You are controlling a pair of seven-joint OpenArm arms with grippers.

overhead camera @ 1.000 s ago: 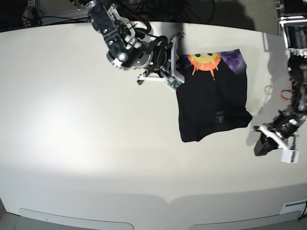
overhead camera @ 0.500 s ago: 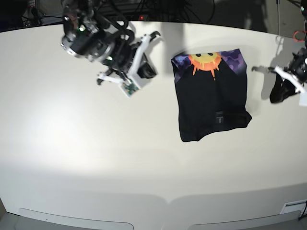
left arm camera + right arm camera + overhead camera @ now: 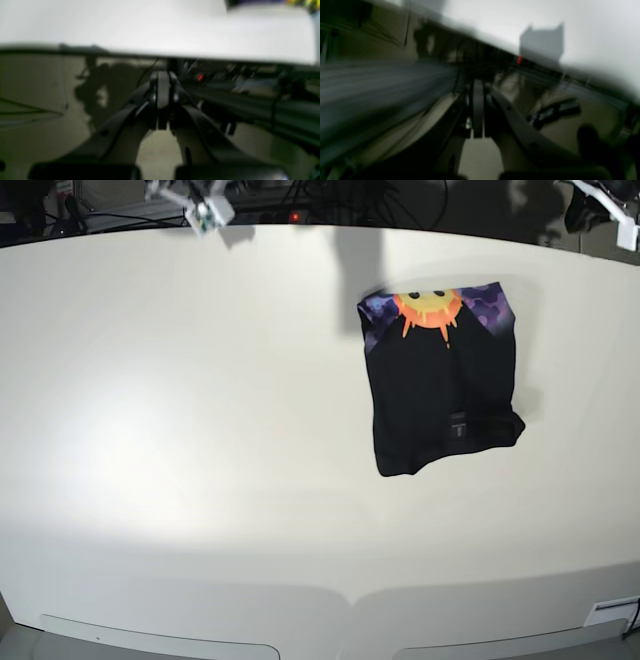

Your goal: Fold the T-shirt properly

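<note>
The left pincer (image 3: 162, 90) has its jaws pressed together with nothing between them, lifted off past the far edge of the bench (image 3: 160, 27). Beyond its tips lies the bench's pale top, and at the far upper corner of its own view a sliver of dark cloth with a purple and yellow fleck shows, probably the T-shirt, though the blur makes that unsure. The right pincer (image 3: 478, 110) is likewise closed flat and empty, also raised clear, with only a smeared stretch of bench and back-of-room clutter ahead of it.

From the base view both arms sit at the far rim, the left pincer's at the right corner and the right pincer's at the left corner, each well apart from the T-shirt (image 3: 443, 385). The garment lies on the bench as a compact, roughly rectangular packet, black with the sun print across its far end, nearer to the left pincer than to the right one.

The fold looks finished, so the risks are small. The near edge of the packet is uneven, with one corner sticking out, and the layers may relax and spread if the cloth is springy. Any return pass by a closed pincer could drag the top layer and undo the stack.
</note>
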